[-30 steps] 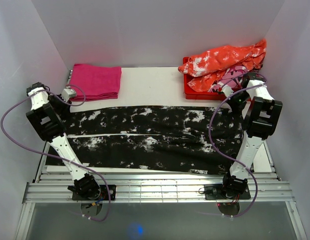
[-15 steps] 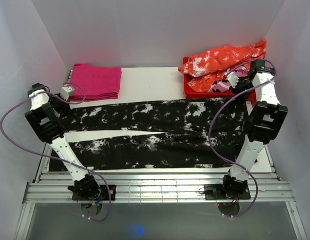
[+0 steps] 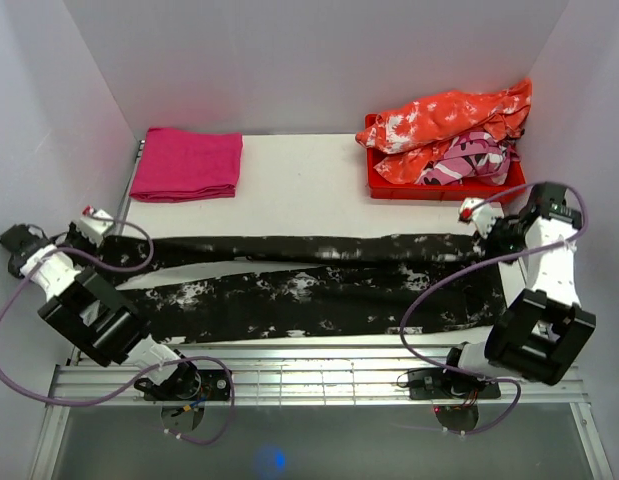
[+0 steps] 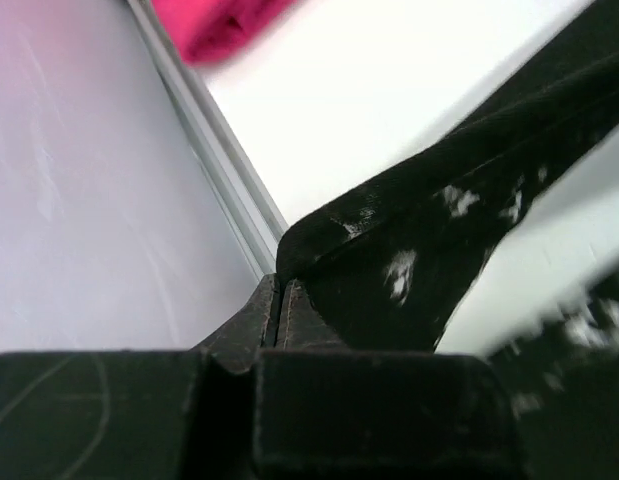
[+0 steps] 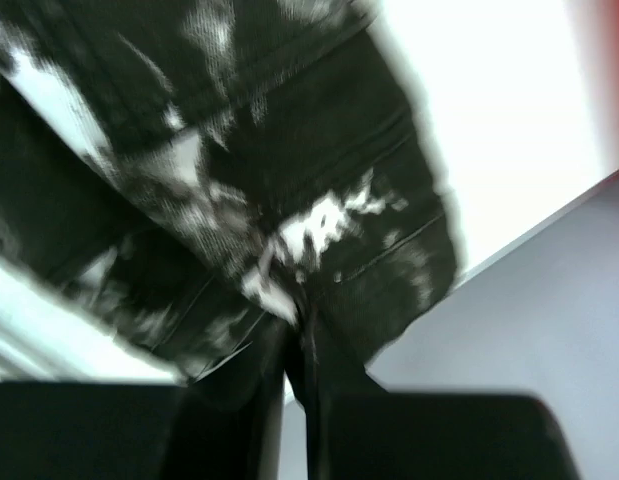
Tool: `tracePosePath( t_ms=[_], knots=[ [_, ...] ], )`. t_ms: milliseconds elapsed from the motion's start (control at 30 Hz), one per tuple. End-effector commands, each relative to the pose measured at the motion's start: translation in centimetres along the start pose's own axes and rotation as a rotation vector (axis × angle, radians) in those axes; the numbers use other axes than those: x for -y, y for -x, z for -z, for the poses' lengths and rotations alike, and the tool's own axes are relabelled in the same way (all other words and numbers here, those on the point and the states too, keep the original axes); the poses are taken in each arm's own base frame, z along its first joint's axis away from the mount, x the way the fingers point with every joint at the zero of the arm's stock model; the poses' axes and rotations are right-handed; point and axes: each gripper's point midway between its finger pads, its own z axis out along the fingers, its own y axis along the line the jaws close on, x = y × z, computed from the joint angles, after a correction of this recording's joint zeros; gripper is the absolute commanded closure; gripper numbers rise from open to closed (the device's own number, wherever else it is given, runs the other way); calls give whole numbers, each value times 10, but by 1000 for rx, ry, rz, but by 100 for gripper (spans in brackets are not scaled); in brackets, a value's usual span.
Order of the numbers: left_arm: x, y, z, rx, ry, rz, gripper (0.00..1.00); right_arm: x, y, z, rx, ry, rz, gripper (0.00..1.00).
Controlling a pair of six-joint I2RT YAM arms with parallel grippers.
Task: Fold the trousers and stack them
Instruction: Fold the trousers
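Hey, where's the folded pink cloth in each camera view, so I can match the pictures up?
Top external: pink cloth at far left, beyond the trousers.
Left wrist: pink cloth in the upper left corner, blurred.
Right wrist: not in it.
Shared landmark: the trousers, which show in all three views.

Your left arm [image 3: 51,272] and right arm [image 3: 554,262] have white links, boxy black joints and looping purple cables [image 3: 405,335]; left gripper [image 4: 280,302] and right gripper [image 5: 301,335] are black.

The trousers [image 3: 309,290] span the near half of the table [image 3: 299,180], 9 to 3 o'clock. Folded cloth [image 3: 187,165] on table, 11 o'clock. Tray [image 3: 444,190], 1 o'clock, holds heaped garments [image 3: 449,120].
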Motion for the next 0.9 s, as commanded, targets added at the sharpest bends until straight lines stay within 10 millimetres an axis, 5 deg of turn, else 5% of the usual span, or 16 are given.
tracePosePath(
  t_ms=[0, 100, 200, 333, 500, 733, 767, 833, 867],
  knots=[
    [56, -41, 17, -46, -93, -114, 100, -33, -48, -11, -133, 81, 341, 92],
    [99, -87, 29, -154, -163, -64, 100, -65, -87, -28, -183, 159, 299, 92],
    [125, -122, 34, -248, -225, -10, 100, -68, -109, -40, -207, 184, 250, 92],
    [142, -141, 28, -314, -253, 31, 100, -59, -109, -50, -185, 195, 145, 92],
    [149, -130, -10, -351, -274, 89, 100, -43, -98, -72, -170, 196, 62, 92],
    [80, -85, -79, -342, -170, 219, 100, 20, -56, -68, -84, 152, -58, 92],
    [55, -70, -90, -306, -147, 232, 100, 44, -46, -61, -65, 122, -59, 92],
    [36, -55, -95, -268, -136, 251, 100, 46, -33, -50, -28, 163, -98, 92],
    [11, -37, -99, -228, -101, 246, 100, 64, -24, -38, -9, 127, -85, 92]
  ],
)
